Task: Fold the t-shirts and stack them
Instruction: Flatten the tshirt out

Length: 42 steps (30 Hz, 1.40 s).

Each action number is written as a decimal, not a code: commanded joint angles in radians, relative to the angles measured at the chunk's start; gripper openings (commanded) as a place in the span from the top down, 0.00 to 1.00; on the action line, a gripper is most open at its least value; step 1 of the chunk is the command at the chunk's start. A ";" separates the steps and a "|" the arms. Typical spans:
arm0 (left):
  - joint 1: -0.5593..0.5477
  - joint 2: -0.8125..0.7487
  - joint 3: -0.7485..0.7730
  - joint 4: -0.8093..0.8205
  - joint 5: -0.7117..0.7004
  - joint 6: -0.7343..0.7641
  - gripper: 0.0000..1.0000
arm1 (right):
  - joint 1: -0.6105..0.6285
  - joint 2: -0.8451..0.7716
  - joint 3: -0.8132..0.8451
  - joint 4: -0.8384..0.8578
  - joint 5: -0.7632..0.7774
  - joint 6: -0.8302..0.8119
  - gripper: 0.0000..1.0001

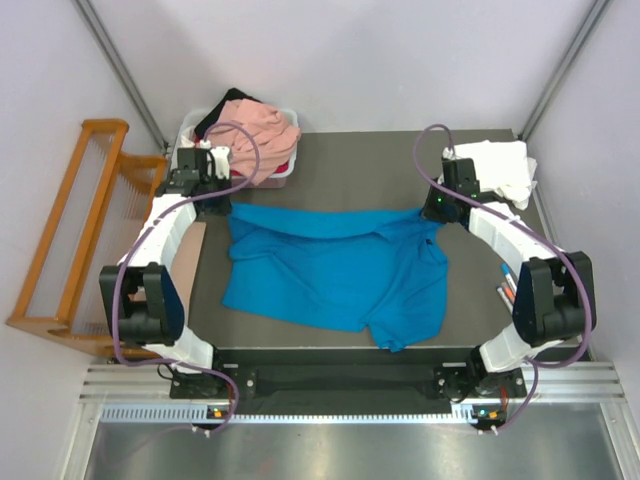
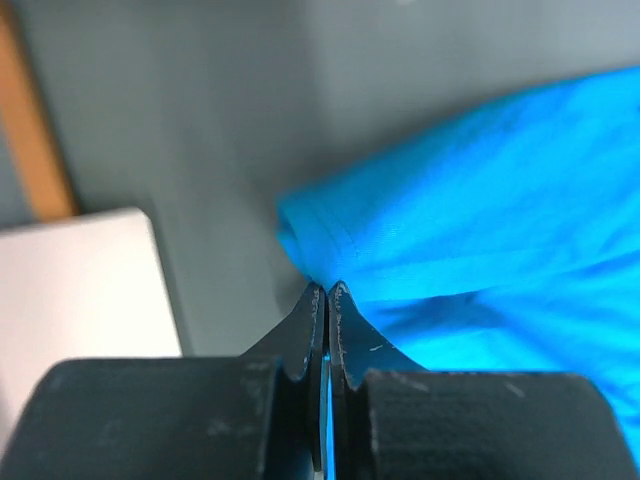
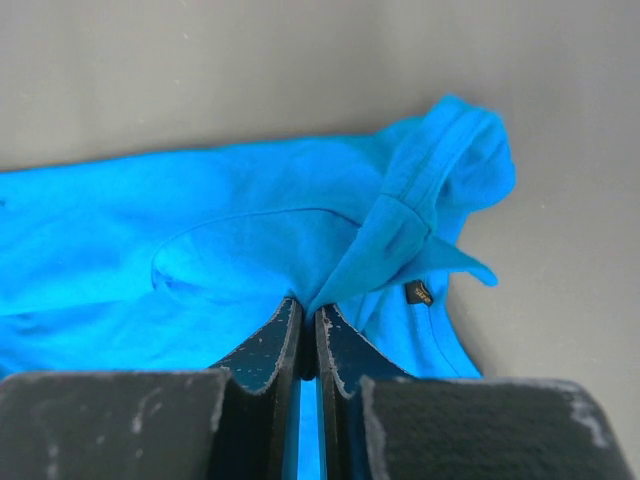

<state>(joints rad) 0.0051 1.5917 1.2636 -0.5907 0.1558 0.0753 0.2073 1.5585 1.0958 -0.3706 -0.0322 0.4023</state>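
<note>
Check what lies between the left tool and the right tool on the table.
The blue t-shirt: its far edge runs from the left tool to the right tool, both shut on it, as the top view shows.

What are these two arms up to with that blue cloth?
They are handling a bright blue t-shirt spread on the table. The left gripper is pinched shut on its far left corner, the right gripper on its far right edge. More tees sit piled in the white tub at the back left. The shirt lies rumpled, not yet folded.
</note>
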 commanded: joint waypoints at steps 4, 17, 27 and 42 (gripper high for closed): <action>0.003 -0.104 0.040 -0.021 0.019 -0.009 1.00 | 0.009 -0.110 0.050 0.001 -0.005 -0.008 1.00; 0.004 -0.294 0.141 -0.077 -0.021 -0.008 1.00 | 0.083 -0.532 -0.008 0.044 0.057 -0.083 1.00; 0.006 -0.578 0.440 -0.242 -0.062 0.047 1.00 | 0.103 -1.017 0.091 -0.085 0.083 -0.131 1.00; 0.004 -0.765 0.577 -0.359 -0.018 0.118 1.00 | 0.101 -1.029 0.417 -0.108 0.146 -0.197 1.00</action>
<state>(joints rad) 0.0051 0.8185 1.9369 -0.9218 0.1852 0.1528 0.3058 0.4835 1.5372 -0.5053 0.0257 0.2340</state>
